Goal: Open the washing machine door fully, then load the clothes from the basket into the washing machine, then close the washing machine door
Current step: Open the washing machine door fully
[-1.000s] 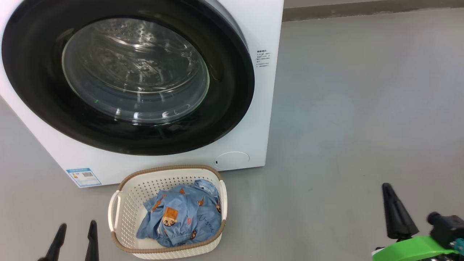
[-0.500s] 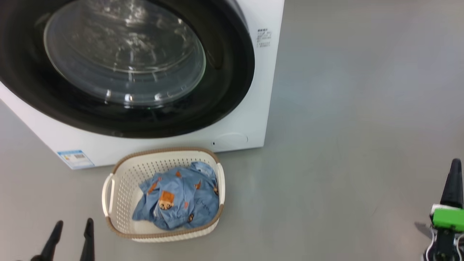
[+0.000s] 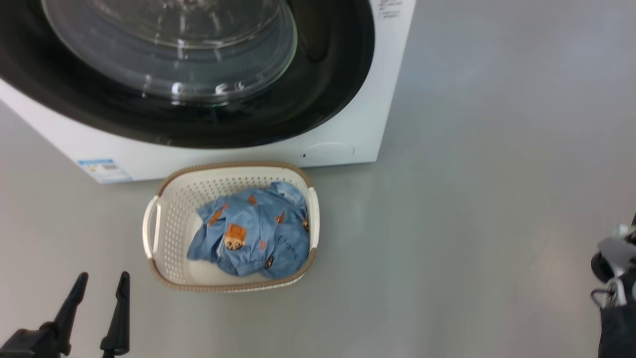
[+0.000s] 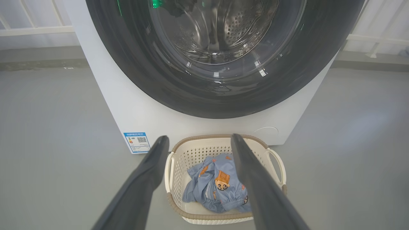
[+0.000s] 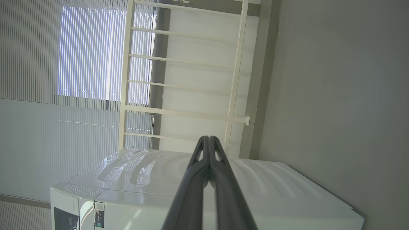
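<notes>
The washing machine [image 3: 348,134] stands at the top left of the head view, and its door [image 3: 208,124], black-rimmed with a glass bowl, lies against the front. On the floor before it sits the basket [image 3: 171,223], holding the light blue clothes [image 3: 253,233]. My left gripper [image 3: 103,278] is open and empty, low and to the left of the basket. In the left wrist view it [image 4: 199,138] points at the basket [image 4: 179,166], the clothes [image 4: 214,185] and the door [image 4: 223,95]. My right gripper [image 5: 208,138] is shut on nothing, pointing past the machine's top [image 5: 191,185].
Grey floor [image 3: 472,174] spreads wide to the right of the machine and basket. Part of my right arm's wrist [image 3: 613,263] shows at the right edge. A blue label [image 3: 102,169] marks the machine's lower left corner. A white railing [image 5: 185,111] and blinds stand behind the machine.
The head camera has tipped down, so machine and basket sit higher in the picture. My right gripper has swung out to the right edge, its fingers gone from that view. The left gripper stays open.
</notes>
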Controlling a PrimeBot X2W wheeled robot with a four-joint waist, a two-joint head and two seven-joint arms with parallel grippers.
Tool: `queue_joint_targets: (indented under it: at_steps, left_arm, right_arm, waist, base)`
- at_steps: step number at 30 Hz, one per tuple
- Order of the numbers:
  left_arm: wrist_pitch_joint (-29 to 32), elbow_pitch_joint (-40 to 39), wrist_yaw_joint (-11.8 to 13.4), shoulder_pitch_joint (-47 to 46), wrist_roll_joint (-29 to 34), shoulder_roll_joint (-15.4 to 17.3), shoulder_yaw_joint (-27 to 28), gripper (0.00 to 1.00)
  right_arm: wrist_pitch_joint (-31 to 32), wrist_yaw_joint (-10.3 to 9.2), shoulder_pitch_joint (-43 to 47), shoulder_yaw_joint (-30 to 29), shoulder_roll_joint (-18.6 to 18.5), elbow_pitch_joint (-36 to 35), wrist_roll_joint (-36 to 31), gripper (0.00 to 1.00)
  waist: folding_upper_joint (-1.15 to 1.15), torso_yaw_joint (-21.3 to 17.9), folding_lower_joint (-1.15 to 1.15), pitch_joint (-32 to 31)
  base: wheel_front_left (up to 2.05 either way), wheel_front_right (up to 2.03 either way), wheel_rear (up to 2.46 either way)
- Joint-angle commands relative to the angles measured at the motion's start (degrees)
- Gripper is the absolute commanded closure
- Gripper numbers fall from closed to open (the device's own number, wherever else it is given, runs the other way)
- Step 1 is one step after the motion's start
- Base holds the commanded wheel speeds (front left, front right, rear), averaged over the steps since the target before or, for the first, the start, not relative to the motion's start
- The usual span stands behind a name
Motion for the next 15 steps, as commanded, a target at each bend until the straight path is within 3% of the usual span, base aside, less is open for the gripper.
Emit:
queue_joint_targets:
  at_steps: [1,15]
  left_arm:
    - [-0.6,-0.92,-0.09,-1.93,-0.81,1.92,1.8,0.0]
    - [-0.6,-0.84,-0.09,-3.41,-2.34,3.9,0.14,0.0]
  right_arm:
    - [1.82,-0.06,-2.41,0.55,-1.32,-1.66,1.67,1.0]
    - [10.78,-0.06,-9.79,-1.34,-3.03,-1.29,5.1,1.0]
  waist:
    - [0.0,1.56,0.0,2.27]
    - [0.0,4.43,0.0,7.23]
  base:
    - [0.0,0.0,0.0]
    - [0.0,0.0,0.0]
